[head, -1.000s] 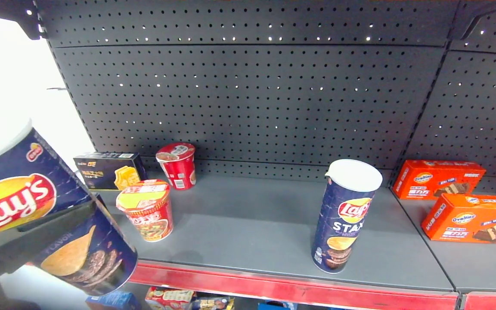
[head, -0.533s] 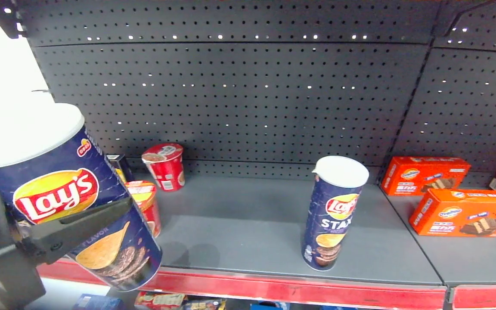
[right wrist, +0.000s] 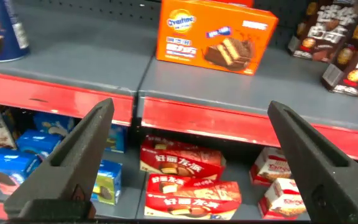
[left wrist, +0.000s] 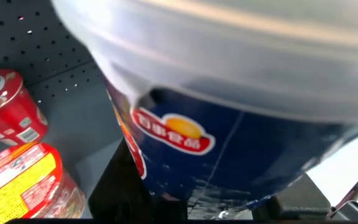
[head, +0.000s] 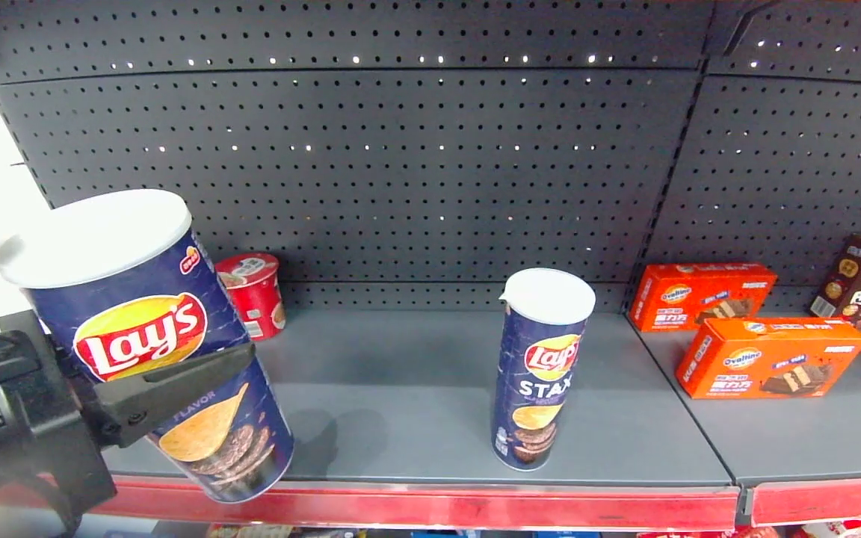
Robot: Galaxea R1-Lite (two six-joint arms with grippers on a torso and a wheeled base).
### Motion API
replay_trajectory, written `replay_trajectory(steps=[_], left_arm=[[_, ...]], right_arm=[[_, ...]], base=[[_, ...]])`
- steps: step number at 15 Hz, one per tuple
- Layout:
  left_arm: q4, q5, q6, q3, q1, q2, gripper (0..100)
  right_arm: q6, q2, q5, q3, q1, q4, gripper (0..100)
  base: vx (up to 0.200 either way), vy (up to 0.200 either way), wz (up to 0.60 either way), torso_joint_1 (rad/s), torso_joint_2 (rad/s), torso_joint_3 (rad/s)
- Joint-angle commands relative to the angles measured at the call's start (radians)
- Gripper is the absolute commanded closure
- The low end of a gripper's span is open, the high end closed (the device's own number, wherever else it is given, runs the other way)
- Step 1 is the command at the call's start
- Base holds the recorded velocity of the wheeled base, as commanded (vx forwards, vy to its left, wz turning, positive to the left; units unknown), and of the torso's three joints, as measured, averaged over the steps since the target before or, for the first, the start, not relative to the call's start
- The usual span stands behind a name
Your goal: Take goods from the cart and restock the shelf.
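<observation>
- Left pincer (head: 176, 377) clamped on a tilted dark-blue cylindrical crisp can (head: 139, 329) with white lid, over the front-left edge of the grey metal shelf (head: 415, 403).
- Matching can (head: 539, 373) upright mid-shelf.
- Right pincer (right wrist: 190, 106) spread wide open, facing the red shelf lip (right wrist: 229, 121).

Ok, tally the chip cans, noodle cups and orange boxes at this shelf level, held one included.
Chip cans: 2, the held can and the standing can.
Noodle cups: 2, red cup, red-and-yellow cup.
Orange boxes: 2, rear box, front box.
Total: 6.
</observation>
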Motion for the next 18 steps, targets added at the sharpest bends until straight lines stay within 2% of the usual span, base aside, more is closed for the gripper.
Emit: replay_trajectory(steps=[1, 9, 11, 18], left_arm=[[0.0, 0.0, 0.0, 0.0, 0.0, 0.001, 100], [0.0, 0.0, -0.002, 0.008, 0.0, 0.001, 100], [0.0, 0.0, -0.003, 0.012, 0.002, 0.001, 100], [-0.002, 0.0, -0.003, -0.009, 0.0, 0.027, 100]], right_arm=[[-0.007, 0.002, 0.003, 0.0, 0.0, -0.001, 0], [-0.007, 0.002, 0.003, 0.0, 0.0, 0.001, 0], [-0.006, 0.002, 0.005, 0.0, 0.0, -0.001, 0], [-0.004, 0.002, 0.02, 0.0, 0.0, 0.001, 0]], base=[[0.0, 0.0, 0.0, 0.0, 0.0, 0.0], [0.0, 0.0, 0.0, 0.02, -0.05, -0.029], [0.0, 0.0, -0.6, 0.005, 0.0, 0.007], [0.0, 0.0, 0.0, -0.023, 0.07, 0.038]])
